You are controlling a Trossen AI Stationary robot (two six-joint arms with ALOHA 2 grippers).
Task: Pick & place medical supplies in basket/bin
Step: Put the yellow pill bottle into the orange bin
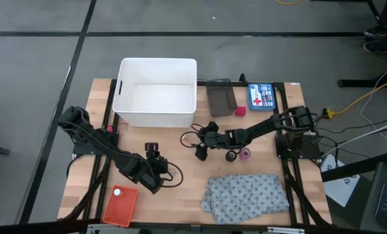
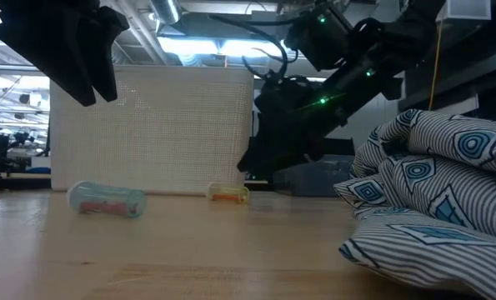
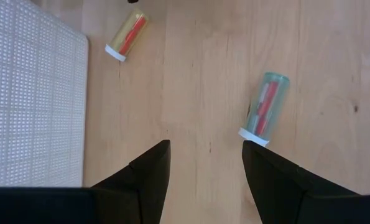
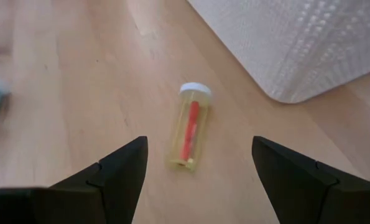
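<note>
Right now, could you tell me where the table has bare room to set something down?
Bare wood lies between the orange basket and the patterned cloth, and left of the white tub. The middle is crowded: both arms, the left claw, the right claw, and small rolls beside it.

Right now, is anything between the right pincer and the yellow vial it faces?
Nothing visible. The right pincer stands open above bare wooden table, with the clear yellow plastic vial lying directly ahead between its fingers. The white tub sits off to one side.
</note>
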